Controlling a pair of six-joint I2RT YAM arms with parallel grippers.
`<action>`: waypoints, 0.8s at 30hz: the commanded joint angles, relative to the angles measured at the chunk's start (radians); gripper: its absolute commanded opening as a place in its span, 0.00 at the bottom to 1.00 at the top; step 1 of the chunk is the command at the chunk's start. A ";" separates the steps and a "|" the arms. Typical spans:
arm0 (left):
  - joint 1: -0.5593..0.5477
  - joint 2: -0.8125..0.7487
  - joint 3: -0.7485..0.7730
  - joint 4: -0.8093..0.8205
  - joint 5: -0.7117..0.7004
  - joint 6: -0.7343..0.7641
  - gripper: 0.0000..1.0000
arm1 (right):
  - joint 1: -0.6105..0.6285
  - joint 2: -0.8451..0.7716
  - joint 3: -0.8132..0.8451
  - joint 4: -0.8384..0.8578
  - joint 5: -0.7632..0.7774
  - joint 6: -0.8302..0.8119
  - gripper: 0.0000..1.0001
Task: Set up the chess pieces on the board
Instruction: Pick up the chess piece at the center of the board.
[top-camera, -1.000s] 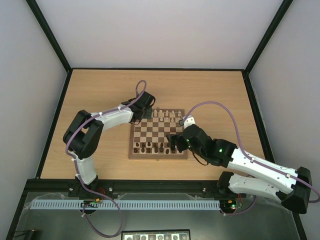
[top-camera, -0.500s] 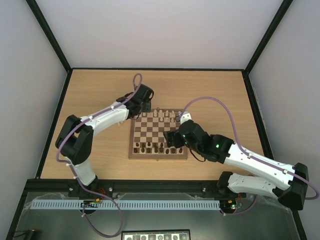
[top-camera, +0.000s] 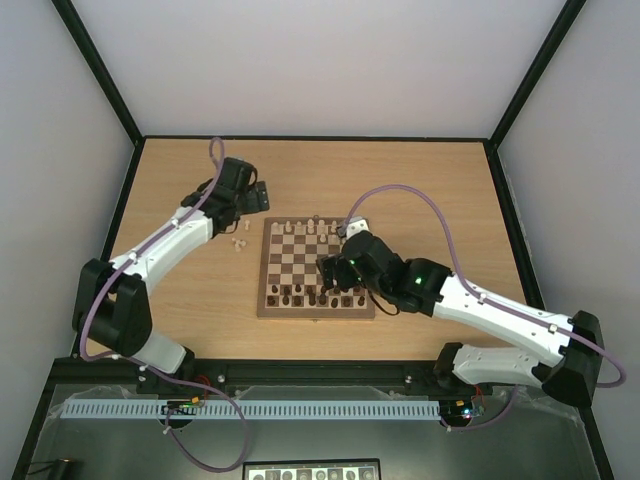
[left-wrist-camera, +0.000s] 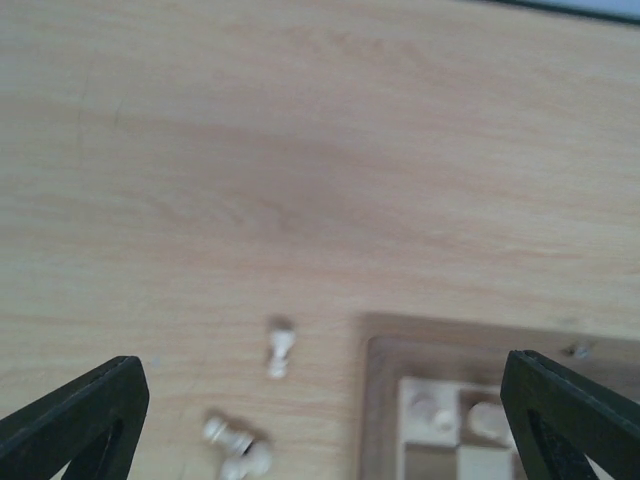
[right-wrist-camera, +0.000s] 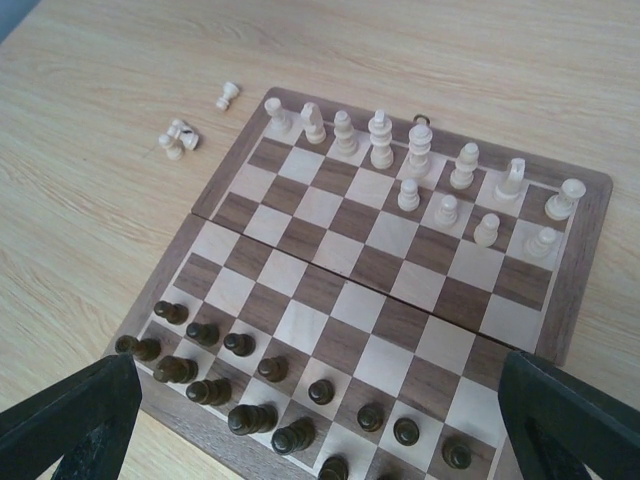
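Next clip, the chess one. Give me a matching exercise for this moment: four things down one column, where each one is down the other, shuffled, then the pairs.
Column one
1. left gripper
2. right gripper
3. dark pieces
4. loose pale pieces

Column two
A. standing on the near rows of the board
B. on the bare table, just off the board's far left corner
C. open, over the board
D. open, over the table to the left of the board

Pairs: 1-D, 2-C, 3-A, 4-B
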 joint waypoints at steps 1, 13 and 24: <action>0.038 -0.079 -0.119 0.022 0.063 -0.009 1.00 | -0.005 0.014 -0.031 0.010 -0.031 0.020 0.99; 0.065 -0.218 -0.319 0.050 0.118 -0.081 0.58 | -0.005 -0.008 -0.115 0.071 -0.082 0.046 0.99; 0.065 -0.162 -0.398 0.081 0.112 -0.083 0.35 | -0.005 -0.021 -0.161 0.103 -0.109 0.053 0.99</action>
